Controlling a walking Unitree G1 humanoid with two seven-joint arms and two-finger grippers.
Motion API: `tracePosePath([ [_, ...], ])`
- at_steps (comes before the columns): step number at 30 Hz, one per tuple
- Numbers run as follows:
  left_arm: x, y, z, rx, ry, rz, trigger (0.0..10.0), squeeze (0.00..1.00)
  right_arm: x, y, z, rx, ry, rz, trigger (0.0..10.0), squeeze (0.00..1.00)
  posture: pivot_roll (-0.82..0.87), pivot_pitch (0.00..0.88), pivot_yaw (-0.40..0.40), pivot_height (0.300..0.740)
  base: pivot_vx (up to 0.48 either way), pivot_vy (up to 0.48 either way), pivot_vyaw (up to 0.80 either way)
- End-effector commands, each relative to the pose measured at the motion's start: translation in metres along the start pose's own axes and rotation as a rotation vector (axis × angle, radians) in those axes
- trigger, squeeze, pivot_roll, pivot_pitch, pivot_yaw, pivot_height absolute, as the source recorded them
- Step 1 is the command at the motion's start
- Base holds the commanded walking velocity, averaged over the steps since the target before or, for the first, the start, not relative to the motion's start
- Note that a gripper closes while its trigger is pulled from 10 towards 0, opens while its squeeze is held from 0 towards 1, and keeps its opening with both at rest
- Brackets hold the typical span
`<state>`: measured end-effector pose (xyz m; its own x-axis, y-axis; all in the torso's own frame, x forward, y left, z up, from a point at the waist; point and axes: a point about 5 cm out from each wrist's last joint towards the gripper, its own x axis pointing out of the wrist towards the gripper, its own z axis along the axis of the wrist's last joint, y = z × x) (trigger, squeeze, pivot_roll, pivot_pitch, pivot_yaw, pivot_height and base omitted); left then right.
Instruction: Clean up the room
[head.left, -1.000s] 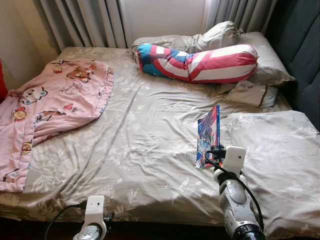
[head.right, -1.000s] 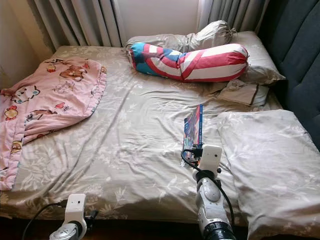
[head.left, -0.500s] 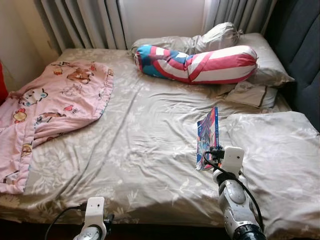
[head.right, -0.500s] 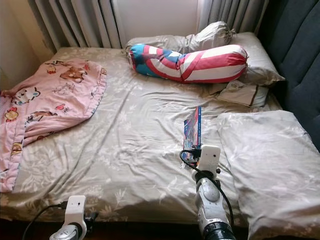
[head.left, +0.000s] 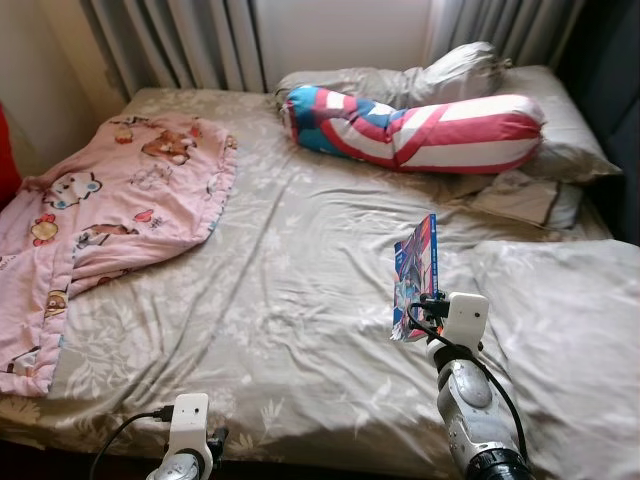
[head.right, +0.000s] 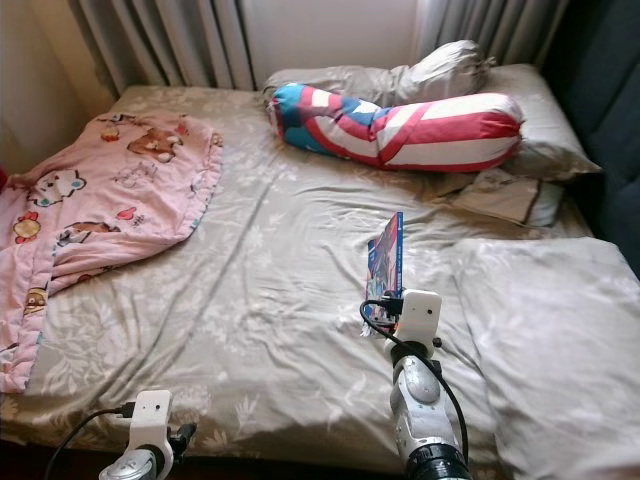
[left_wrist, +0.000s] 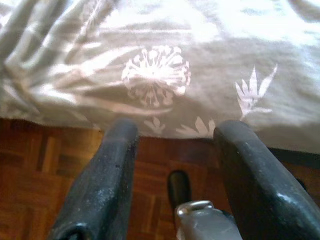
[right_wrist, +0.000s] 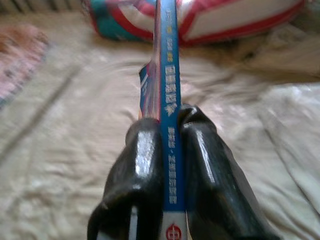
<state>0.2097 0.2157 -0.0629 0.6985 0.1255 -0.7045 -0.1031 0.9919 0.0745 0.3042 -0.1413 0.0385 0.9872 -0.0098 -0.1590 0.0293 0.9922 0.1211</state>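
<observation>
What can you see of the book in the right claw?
The book is thin, with a blue spine bearing white print and a colourful cover. It stands on edge, spine facing the claw, above the beige floral bed sheet, beside a pillow. The right claw is shut on its spine, one finger on each cover.

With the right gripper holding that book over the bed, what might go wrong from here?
The right gripper pinches only the thin spine end of the book, so the book could twist or slip out. If it falls, it may land back on the rumpled bed sheet, leaving the tidying undone.
</observation>
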Motion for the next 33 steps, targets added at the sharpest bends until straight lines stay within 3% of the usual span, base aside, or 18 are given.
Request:
tracePosePath([
  [1,0.0002,-0.0046,-0.0007,-0.016,0.005,-0.013,10.0,0.0,0.0008,-0.0092,0.0052,-0.013,-0.023,-0.027,10.0,0.0,-0.09,0.063,0.0,0.74,0.0,0.0,0.0],
  [21,0.0002,-0.0042,-0.0011,-0.017,0.008,-0.015,10.0,0.0,0.0016,-0.0151,0.004,0.004,-0.009,-0.074,10.0,0.0,-0.08,0.069,-0.001,0.74,0.0,0.0,0.0],
  [27,0.0001,-0.0042,-0.0014,-0.017,0.009,-0.016,10.0,0.0,0.002,-0.0137,0.0038,0.004,-0.008,-0.07,10.0,0.0,-0.08,0.068,0.0,0.74,0.0,0.0,-0.69],
  [33,0.0,-0.0043,-0.0015,-0.017,0.008,-0.018,10.0,0.0,0.0024,-0.0138,0.0038,0.004,-0.003,-0.078,10.0,0.0,-0.08,0.067,0.001,0.74,0.0,0.0,0.0],
])
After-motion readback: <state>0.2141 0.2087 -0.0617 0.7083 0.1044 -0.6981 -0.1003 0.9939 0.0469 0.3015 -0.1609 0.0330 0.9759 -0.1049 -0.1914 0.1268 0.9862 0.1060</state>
